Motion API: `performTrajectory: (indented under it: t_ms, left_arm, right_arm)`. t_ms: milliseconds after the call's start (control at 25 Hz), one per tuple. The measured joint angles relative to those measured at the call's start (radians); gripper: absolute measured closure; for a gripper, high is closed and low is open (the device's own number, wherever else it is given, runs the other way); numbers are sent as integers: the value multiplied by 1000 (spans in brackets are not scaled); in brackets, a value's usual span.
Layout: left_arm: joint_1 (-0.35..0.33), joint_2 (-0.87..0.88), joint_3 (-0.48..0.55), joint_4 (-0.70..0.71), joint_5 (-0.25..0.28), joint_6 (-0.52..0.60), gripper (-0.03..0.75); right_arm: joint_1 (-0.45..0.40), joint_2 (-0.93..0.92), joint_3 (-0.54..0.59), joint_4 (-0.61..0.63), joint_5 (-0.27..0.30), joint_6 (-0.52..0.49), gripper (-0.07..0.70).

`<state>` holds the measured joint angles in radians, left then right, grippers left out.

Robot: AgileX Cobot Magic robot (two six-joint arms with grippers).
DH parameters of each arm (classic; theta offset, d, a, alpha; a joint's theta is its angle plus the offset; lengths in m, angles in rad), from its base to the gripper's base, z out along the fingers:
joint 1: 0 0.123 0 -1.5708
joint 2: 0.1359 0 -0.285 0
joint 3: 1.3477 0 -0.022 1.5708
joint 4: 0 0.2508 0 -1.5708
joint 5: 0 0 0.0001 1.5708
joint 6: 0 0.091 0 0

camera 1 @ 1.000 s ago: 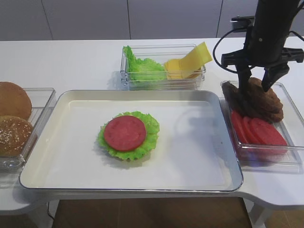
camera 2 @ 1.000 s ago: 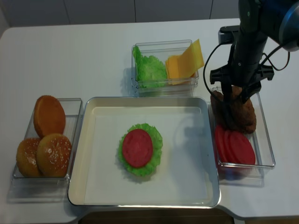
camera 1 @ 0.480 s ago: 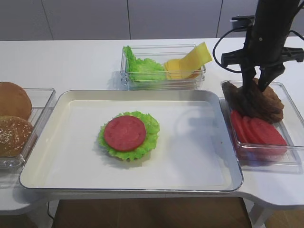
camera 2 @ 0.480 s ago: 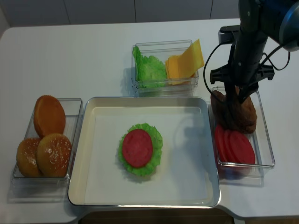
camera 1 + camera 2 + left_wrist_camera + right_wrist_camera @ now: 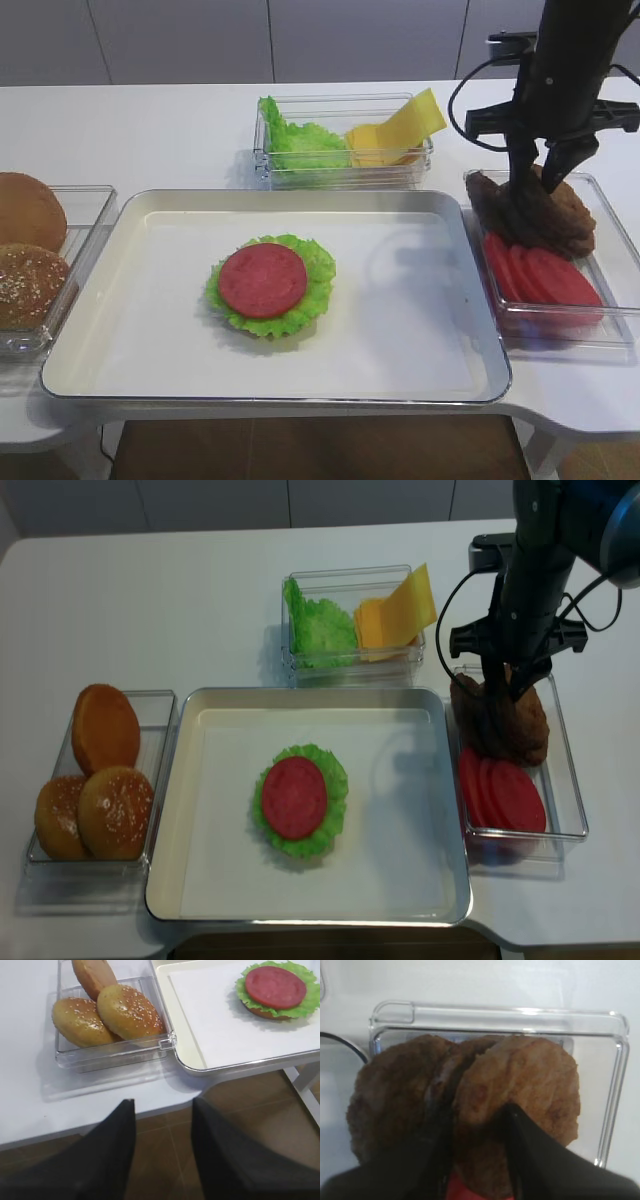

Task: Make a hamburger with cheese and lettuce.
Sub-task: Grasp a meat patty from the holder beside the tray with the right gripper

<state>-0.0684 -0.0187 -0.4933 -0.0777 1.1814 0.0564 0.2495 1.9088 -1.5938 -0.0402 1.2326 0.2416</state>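
The hamburger (image 5: 263, 282) (image 5: 296, 798) (image 5: 275, 987) lies left of centre on the metal tray (image 5: 420, 330), a red round slice on a ruffled green leaf with a brown layer under it. More lettuce (image 5: 300, 142) and cheese slices (image 5: 395, 130) (image 5: 395, 615) share the clear back bin. My right gripper (image 5: 538, 185) (image 5: 508, 685) (image 5: 477, 1110) points down into the right bin, shut on an upright brown patty (image 5: 530, 1080), one finger on each face. My left gripper (image 5: 162, 1105) hangs open and empty past the table's front edge; it does not show in the high views.
Three tan bun halves (image 5: 30, 250) (image 5: 100, 770) (image 5: 110, 1010) sit in a clear bin left of the tray. In the right bin (image 5: 615, 330), more patties (image 5: 395, 1095) lean together and red slices (image 5: 545, 275) (image 5: 505, 795) overlap in front.
My right gripper's fingers have closed in from about half open onto a patty in the right bin. The arm has stayed in place. The tray and the other bins are unchanged.
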Motion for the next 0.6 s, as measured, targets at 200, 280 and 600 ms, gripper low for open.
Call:
performTrajectory:
  t_ms: [200, 280, 600]
  left_arm:
    - [0, 0, 0, 0, 0, 0, 433]
    - [0, 0, 0, 0, 0, 0, 433]
    - [0, 0, 0, 0, 0, 0, 433]
  right_arm:
    - [0, -18, 0, 0, 0, 0, 412]
    - [0, -26, 0, 0, 0, 0, 421]
    - [0, -60, 0, -7, 6, 0, 474]
